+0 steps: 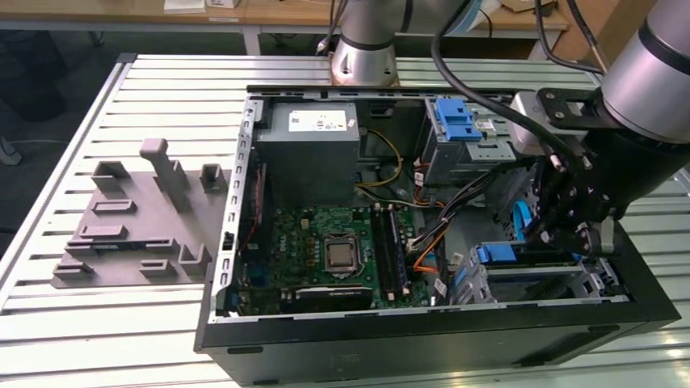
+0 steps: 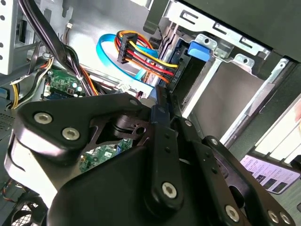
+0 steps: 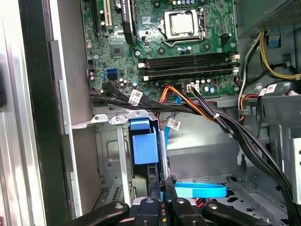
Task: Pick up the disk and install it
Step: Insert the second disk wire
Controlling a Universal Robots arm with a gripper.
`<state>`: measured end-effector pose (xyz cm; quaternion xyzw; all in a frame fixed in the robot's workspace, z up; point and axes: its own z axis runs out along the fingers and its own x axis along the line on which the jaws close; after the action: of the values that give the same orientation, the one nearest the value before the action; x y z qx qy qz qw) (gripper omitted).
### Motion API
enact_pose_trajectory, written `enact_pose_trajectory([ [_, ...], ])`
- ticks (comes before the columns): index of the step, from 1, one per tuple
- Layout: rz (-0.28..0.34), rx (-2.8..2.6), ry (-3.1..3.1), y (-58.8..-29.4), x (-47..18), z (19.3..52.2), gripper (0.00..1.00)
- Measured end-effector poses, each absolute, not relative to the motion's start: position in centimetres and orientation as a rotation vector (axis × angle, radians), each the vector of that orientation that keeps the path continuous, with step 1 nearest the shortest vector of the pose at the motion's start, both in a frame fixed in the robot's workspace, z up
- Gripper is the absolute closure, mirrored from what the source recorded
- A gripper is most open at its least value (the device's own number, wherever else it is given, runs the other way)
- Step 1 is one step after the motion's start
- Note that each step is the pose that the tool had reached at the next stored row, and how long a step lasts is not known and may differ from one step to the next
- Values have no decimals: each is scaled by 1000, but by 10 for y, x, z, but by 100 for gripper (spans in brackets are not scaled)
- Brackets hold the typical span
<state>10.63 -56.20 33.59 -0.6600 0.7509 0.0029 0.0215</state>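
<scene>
The disk [image 1: 528, 257] stands on edge in the silver drive cage [image 1: 587, 279] at the front corner of the open computer case, on the exterior view's right. Its blue carrier [image 3: 143, 148] sits partly inside the cage slot, and a thin blue edge [image 3: 162, 155] runs back to my fingers. My gripper [image 1: 561, 236] is inside the case right over the cage. In both wrist views the gripper [image 3: 161, 190] [image 2: 161, 113] is shut on that blue carrier edge. The disk's silver face and label are hidden.
The motherboard [image 1: 334, 242] lies in the case's middle, with a grey power supply box [image 1: 313, 133] behind it. Black and coloured cable bundles [image 3: 207, 110] cross beside the cage, and a light blue flat cable [image 3: 200, 190] loops near my fingers. A grey fixture block [image 1: 129, 218] sits on the slatted table.
</scene>
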Motion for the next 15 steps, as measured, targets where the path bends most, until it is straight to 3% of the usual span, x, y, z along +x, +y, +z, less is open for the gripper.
enact_pose_trajectory([
  [15,9,-2046,2328,-564,107,334,83],
])
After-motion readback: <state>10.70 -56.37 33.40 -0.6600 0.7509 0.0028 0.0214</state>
